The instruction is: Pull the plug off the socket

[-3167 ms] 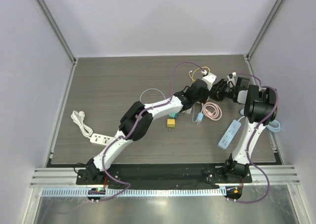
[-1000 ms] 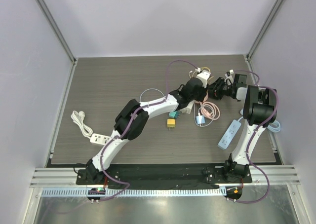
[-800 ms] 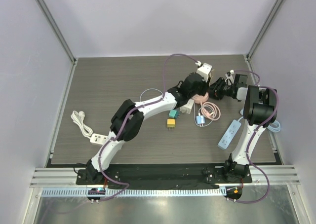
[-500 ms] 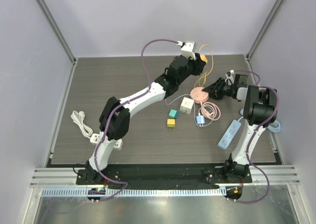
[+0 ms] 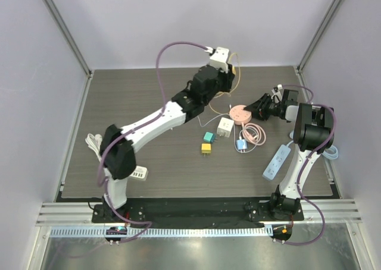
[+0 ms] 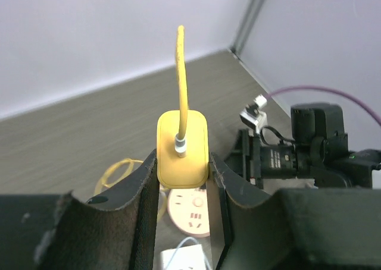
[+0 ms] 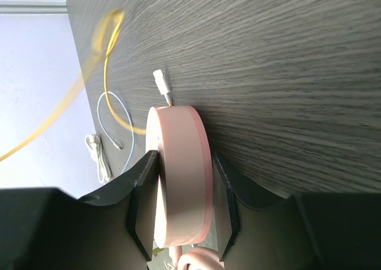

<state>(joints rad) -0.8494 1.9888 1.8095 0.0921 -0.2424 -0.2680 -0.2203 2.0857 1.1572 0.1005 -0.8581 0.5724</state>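
The left claw (image 6: 183, 168) is closed part-way on the yellow plug (image 6: 182, 133), holding it up above the tabletop (image 5: 137, 97) (a yellow cable (image 6: 181, 68) runs from its top face). The right claw (image 7: 181, 192) clamps the round pink socket (image 7: 178, 157) by its rim, low on the tabletop, apart from the plug.
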